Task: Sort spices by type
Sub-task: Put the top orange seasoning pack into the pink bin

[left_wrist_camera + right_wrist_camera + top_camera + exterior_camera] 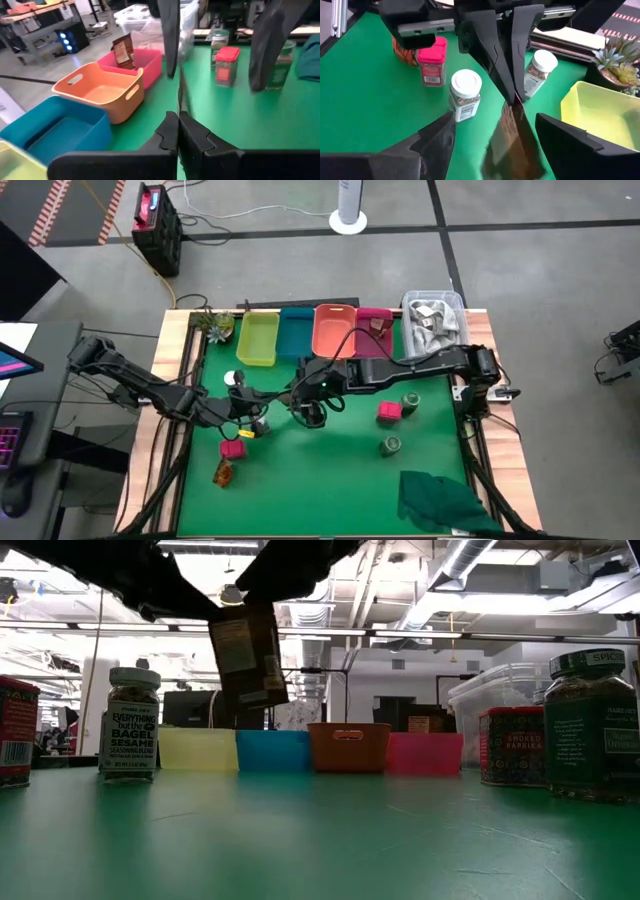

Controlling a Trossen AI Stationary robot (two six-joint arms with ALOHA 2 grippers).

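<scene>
My left gripper (178, 131) is shut on a thin brown packet (248, 655) that hangs clear above the green table. My right gripper (495, 120) is open, with its fingers on either side of the packet's lower part and apart from it. Standing on the table are two white-capped jars (466, 94) (539, 70), two pink-red cube packets (232, 448) (389, 412) and two round green jars (410, 400) (391, 445). A brown-orange piece (223, 473) lies near the left front. Another brown packet (122, 50) stands in the pink bin (372, 330). My left gripper pinches the brown packet's upper edge (514, 106) between its two fingers (492, 50). The packet hangs below them, slightly tilted and lifted clear of the table.
A yellow bin (257, 338), a blue bin (296, 335), an orange bin (334, 330) and the pink bin stand in a row along the far edge. A clear tub (435, 318) is at the far right and a small plant (218, 325) at the far left. A dark green cloth (440, 500) lies front right.
</scene>
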